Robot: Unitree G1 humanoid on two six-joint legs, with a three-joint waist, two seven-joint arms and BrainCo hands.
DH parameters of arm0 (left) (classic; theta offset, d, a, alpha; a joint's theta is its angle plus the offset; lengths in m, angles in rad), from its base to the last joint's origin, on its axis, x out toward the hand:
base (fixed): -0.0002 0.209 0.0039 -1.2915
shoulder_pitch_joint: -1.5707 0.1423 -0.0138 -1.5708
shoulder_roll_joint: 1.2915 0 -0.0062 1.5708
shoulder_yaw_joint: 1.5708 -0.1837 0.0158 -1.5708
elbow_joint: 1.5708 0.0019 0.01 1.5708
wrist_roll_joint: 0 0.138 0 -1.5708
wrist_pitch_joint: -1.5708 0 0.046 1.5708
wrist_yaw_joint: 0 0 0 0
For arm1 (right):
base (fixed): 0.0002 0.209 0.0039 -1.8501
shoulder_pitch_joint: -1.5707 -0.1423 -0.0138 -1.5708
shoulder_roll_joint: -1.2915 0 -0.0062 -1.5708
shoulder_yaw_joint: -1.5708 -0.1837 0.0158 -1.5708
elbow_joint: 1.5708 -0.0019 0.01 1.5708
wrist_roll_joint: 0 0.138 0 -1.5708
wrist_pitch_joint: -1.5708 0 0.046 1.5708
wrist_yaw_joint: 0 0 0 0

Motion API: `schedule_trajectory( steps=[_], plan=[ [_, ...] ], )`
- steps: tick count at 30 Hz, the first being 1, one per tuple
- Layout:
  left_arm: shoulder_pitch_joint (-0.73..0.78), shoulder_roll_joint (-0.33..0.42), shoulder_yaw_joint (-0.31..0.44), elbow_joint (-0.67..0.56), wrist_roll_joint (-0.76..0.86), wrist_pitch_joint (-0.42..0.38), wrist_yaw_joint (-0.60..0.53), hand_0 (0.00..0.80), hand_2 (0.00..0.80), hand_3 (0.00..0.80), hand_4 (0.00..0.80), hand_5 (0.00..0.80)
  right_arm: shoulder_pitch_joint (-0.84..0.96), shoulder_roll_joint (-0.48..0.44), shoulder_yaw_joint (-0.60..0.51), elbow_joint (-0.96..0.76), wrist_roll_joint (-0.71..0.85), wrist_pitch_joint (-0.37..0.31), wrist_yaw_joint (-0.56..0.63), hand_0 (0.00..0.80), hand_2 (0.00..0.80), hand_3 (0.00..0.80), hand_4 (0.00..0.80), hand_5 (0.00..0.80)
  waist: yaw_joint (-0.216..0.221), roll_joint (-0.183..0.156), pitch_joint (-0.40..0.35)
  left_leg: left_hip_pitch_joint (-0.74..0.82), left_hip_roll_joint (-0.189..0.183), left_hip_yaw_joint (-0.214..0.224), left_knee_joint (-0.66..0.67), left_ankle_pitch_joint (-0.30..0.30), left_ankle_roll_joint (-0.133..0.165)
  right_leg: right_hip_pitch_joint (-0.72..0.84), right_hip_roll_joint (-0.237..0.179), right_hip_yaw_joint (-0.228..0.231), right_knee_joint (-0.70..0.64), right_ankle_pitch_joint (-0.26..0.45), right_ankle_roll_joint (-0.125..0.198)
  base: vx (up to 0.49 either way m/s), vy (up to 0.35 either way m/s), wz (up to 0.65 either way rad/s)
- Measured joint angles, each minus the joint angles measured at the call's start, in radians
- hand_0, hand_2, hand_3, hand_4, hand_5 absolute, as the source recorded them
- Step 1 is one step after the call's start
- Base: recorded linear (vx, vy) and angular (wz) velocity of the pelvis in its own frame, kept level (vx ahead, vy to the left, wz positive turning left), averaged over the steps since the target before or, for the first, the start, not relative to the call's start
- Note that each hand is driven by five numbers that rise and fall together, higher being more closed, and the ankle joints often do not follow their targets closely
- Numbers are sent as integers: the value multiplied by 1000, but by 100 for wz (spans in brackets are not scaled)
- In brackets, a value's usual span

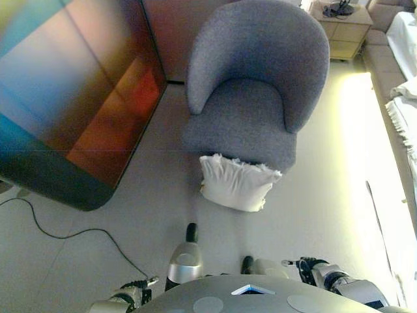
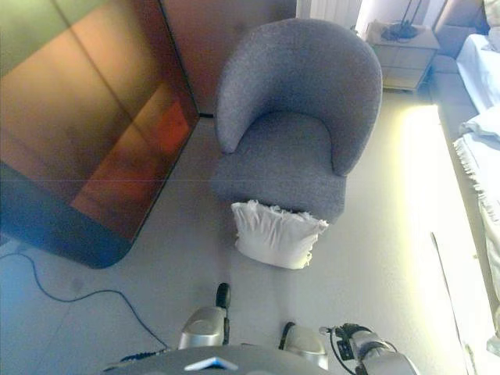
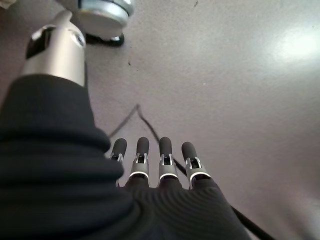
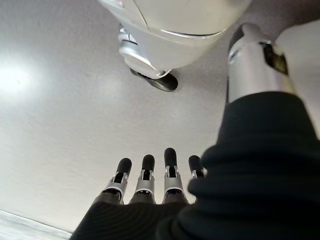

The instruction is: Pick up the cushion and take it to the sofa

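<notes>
I'm looking down on a pale floor (image 1: 313, 195) that fills most of my view. A big dark glossy panel (image 1: 78, 98) stands on my left, one grey armchair (image 1: 260, 85) sits straight ahead, a bed (image 1: 391, 72) draped in white cloth runs along the right edge, and a small wooden cabinet (image 1: 342, 26) stands in the far corner. One white cushion (image 1: 236, 182) lies on the floor, leaning against the front of the armchair, well apart from both my hands. My left hand (image 3: 160, 165) hangs low at my side, fingers straight and relaxed, holding nothing. My right hand (image 4: 150, 182) hangs the same way, fingers extended over bare floor, also empty.
</notes>
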Motion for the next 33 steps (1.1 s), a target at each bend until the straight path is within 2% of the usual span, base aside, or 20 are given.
schedule_trajectory(
  steps=[1, 2, 3, 4, 5, 6, 7, 8, 10, 11, 13, 15, 16, 18, 20, 23, 26, 33],
  plan=[
    [-8, 4, 0, -1, 0, 1, 0, 0, 0, 0, 0, 0, 6, 6, 1, 3, -1, 0, -2, 0, 0, 0, 0, 0, 0, -4, -12, 3, -17, 10, -7, 33, -10, 1, -20, 2, -4, -6, 9, 295, 165, -36],
    [-8, 7, -2, -8, 1, 3, 0, 0, 0, 0, 0, 0, 15, 11, 1, 4, -1, 0, -1, 0, 0, 0, 0, 0, 0, -5, -27, 3, -19, 42, -1, 64, 9, 5, -40, -14, 1, -12, 15, 247, 144, -48],
    [-6, 22, -4, -16, 3, 6, 0, 0, 0, 0, 0, 0, 18, 25, 1, 7, -4, -2, -9, 0, 0, 0, 0, 0, 2, -25, -36, 5, -38, 73, 2, 49, 15, -3, -79, -36, 61, -38, 26, 285, 156, -40],
    [-7, 45, -8, -23, 16, 14, -1, 0, 0, 0, 0, 0, 22, 34, 3, 5, -9, -4, -8, 0, 0, 0, 0, 0, -5, -54, -53, 29, -61, 82, -4, 41, 33, -11, -113, -64, 144, -42, 43, 226, 106, -36],
    [-12, 68, -10, -27, 31, 19, 0, 0, 0, 0, 0, 0, 23, 45, 4, 2, -10, -5, -9, 0, 0, 0, 0, 0, -7, -79, -67, 49, -77, 95, -15, 39, 36, -13, -136, -77, 179, -28, 58, 163, 38, -27],
    [-18, 84, -10, -30, 40, 19, 0, 0, 0, 0, 0, 0, 21, 53, 5, -7, -10, -8, -9, 0, 0, 0, 0, 0, -9, -90, -73, 64, -84, 104, -20, 38, 33, -13, -141, -85, 181, -13, 81, 80, -18, -40],
    [-30, 95, -16, -32, 39, 20, 1, 0, 0, 0, 0, 0, 12, 54, 7, -14, -8, -12, -9, 0, 0, 0, 0, 0, -10, -91, -74, 73, -79, 107, -26, 36, 34, -20, -144, -91, 192, 2, 102, -22, -104, -47],
    [-41, 105, -28, -39, 39, 20, 3, 0, 0, 0, 0, 0, -1, 54, 13, -26, -3, -13, -10, 0, 0, 0, 0, 0, -8, -85, -73, 70, -71, 108, -30, 34, 35, -50, -148, -94, 202, 15, 103, -132, -161, -57],
    [-76, 121, -31, -41, 36, 21, 11, 0, 0, 0, 0, 0, -54, 54, 36, -60, 20, -18, -8, 0, 0, 0, 0, 0, -11, -71, -65, 33, -44, 115, -28, 34, 35, -110, -152, -137, 134, 10, 115, -244, -222, -59],
    [-96, 126, -37, -43, 28, 20, 16, 0, 0, 0, 0, 0, -75, 54, 50, -73, 22, -24, -7, 0, 0, 0, 0, 0, -13, -68, -62, 3, -32, 123, -23, 35, 32, -141, -159, -157, 67, 26, 130, -263, -183, -46],
    [-130, 135, -41, -53, -10, 18, 21, 0, 0, 0, 0, 0, -115, 54, 68, -95, 25, -41, -6, 0, 0, 0, 0, 0, -26, -72, -49, -53, -23, 139, -26, 46, 16, -195, -173, -169, -67, 112, 148, -181, -138, -31],
    [-148, 143, -41, -64, -45, 4, 23, 0, 0, 0, 0, 0, -122, 59, 69, -100, 59, -54, -6, 0, 0, 0, 0, 0, -30, -101, -17, -72, -39, 132, -21, 56, -6, -192, -184, -143, -128, 211, 144, -1, -118, 12],
    [-151, 130, -44, -77, -50, -15, 24, 0, 0, 0, 0, 0, -121, 51, 68, -100, 75, -61, -9, 0, 0, 0, 0, 0, -44, -80, 6, -76, -27, 106, -16, 61, -21, -184, -163, -131, -122, 253, 161, 100, -117, 27],
    [-143, 92, -43, -87, -51, -52, 27, 0, 0, 0, 0, 0, -122, 28, 67, -100, 80, -76, -11, 0, 0, 0, 0, 0, -53, -29, 34, -94, 24, 99, 8, 51, -39, -185, -116, -134, -134, 234, 134, 73, -121, 2],
    [-139, 50, -48, -91, -52, -76, 28, 0, 0, 0, 0, 0, -119, -5, 68, -102, 81, -94, -22, 0, 0, 0, 0, 0, -63, 6, 55, -127, 58, 80, 44, 48, -44, -195, -84, -147, -137, 230, 115, -49, -88, -1],
    [-176, 17, -123, -133, -47, -120, 28, 0, 0, 0, 0, 0, -143, -64, 70, -105, 112, -104, -76, 0, 0, 0, 0, 0, -63, 22, 76, -215, 77, 69, 87, 51, -49, -277, -73, -151, -100, 223, 98, -139, -25, 1],
    [-256, 19, -170, -156, -48, -157, 49, 0, 0, 0, 0, 0, -225, -83, 69, -105, 158, -115, -138, 0, 0, 0, 0, 0, -83, 9, 135, -277, 64, 61, 84, 64, -59, -357, -88, -146, -65, 229, 99, -128, 14, 1],
    [-452, 45, -233, -229, -50, -226, 128, 0, 0, 0, 0, 0, -403, -71, 70, -126, 217, -168, -232, 0, 0, 0, 0, 0, -85, -3, 286, -403, 1, 67, 115, 83, -39, -501, -147, -115, -10, 258, 122, -103, 56, 3]
  ],
)
